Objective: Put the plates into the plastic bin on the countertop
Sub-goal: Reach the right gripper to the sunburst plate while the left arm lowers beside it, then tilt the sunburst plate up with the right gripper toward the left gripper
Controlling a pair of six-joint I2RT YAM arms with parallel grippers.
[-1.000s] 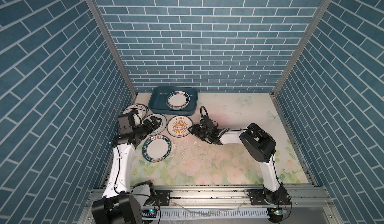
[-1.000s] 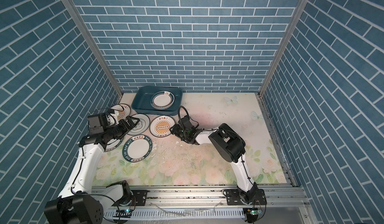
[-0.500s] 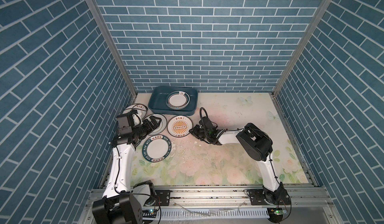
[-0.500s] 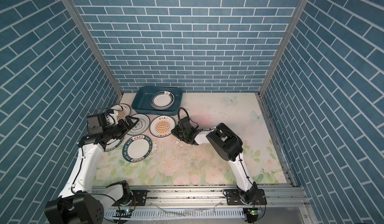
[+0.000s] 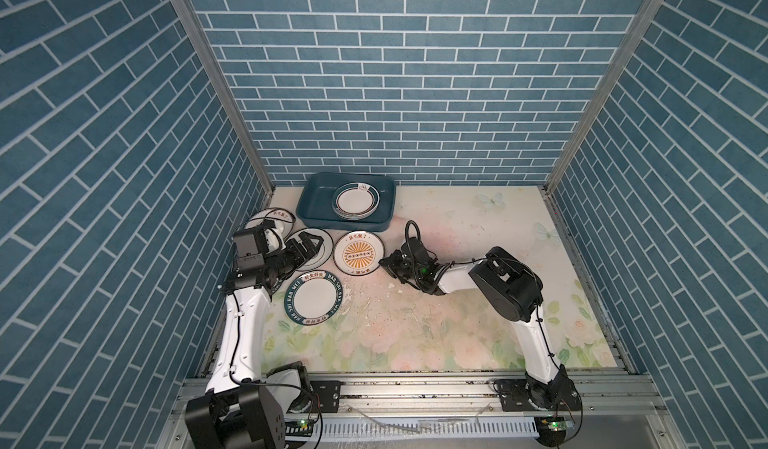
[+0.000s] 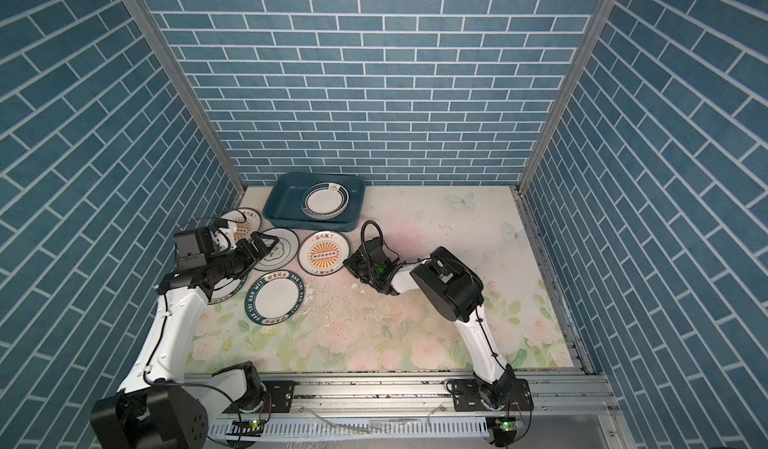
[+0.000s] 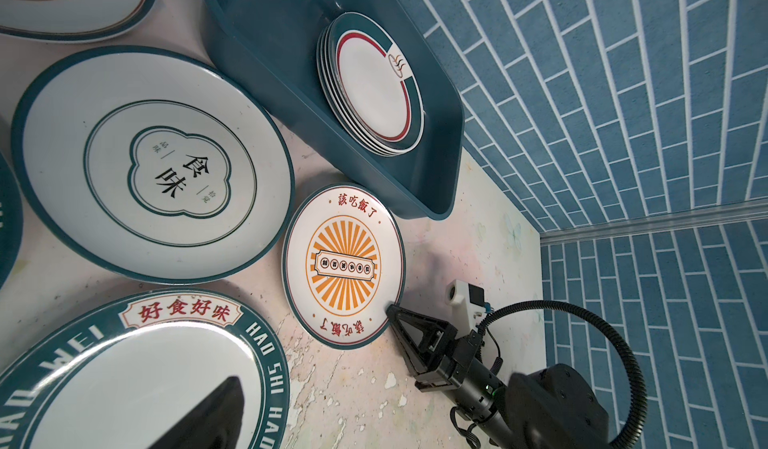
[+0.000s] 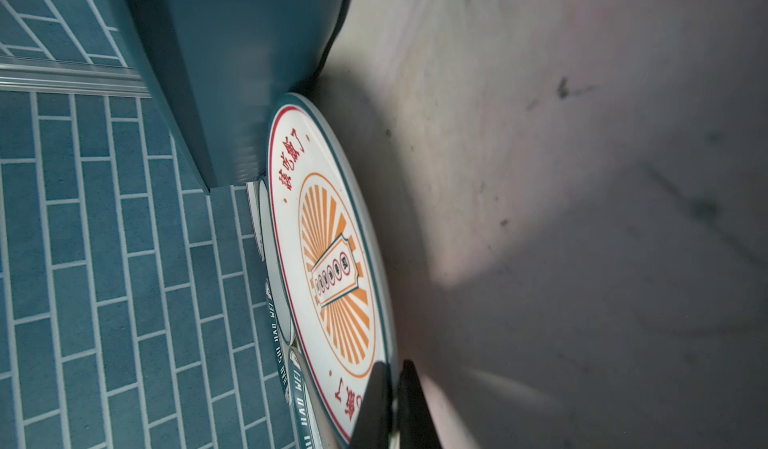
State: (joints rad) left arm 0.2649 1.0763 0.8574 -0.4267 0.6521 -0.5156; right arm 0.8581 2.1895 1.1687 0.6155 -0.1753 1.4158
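Right gripper (image 7: 390, 310) is clamped on the rim of the round white plate with orange sunburst centre (image 5: 358, 254). The plate rests on the pale floral-printed countertop (image 5: 457, 309), just beside the shallow teal plastic bin (image 5: 318, 205). A stack of green-banded white plates (image 5: 355, 201) sits inside the bin. Left gripper (image 5: 311, 246) hangs spread wide above a white emblem plate (image 7: 153, 164)

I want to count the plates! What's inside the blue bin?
A stack of plates sits in the blue bin. Only the top plate's face shows, white with a green-and-red rim. The ones underneath show just edges; their pictures are covered.
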